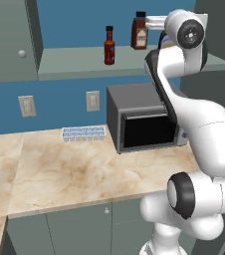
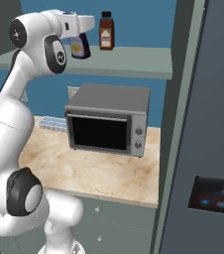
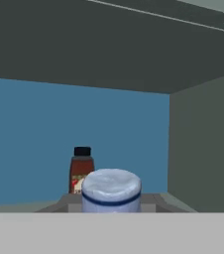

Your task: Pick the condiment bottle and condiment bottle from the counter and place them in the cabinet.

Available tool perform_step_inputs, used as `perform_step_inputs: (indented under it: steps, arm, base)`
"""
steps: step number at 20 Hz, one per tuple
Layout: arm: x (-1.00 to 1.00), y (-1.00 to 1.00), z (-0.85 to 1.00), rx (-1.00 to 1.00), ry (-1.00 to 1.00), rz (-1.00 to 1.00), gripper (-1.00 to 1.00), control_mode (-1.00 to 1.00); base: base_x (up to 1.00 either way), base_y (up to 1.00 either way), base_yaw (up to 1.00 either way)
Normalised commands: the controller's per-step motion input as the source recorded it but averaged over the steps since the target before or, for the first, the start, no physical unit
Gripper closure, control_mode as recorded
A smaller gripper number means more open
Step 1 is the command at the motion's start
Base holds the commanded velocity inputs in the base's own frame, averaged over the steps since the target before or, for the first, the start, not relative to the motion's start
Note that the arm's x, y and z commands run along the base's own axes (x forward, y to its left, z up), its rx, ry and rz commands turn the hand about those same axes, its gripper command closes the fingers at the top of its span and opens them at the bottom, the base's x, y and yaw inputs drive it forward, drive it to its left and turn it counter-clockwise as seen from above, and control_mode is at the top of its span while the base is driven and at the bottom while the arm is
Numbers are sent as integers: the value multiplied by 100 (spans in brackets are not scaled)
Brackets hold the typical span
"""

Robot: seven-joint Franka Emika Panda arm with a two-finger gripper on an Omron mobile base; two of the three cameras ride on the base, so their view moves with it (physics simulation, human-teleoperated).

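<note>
Claw (image 2: 79, 45) clamped on squat white-capped condiment bottle (image 2: 79, 47) over grey cabinet shelf (image 2: 134, 62); feels light, rigid, slick plastic, so I'd grip mid-body.

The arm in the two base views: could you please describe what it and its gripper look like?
The arm is glossy white, built of rounded, tube-like segments joined by dark grey to black bands at the joints. Round dark caps with a lighter centre mark the joint ends, one near the top. The gripper has a boxy white hand. No cables or lettering can be made out.
</note>
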Motion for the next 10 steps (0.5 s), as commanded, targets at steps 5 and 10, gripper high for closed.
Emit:
perform_step_inputs:
  steps: [5, 10]
  arm:
    - [60, 0, 0, 0, 2, 2, 100, -100]
    - [50, 0, -8, 0, 0, 3, 100, -100]
  base:
    - [0, 0, 0]
    - [0, 0, 0]
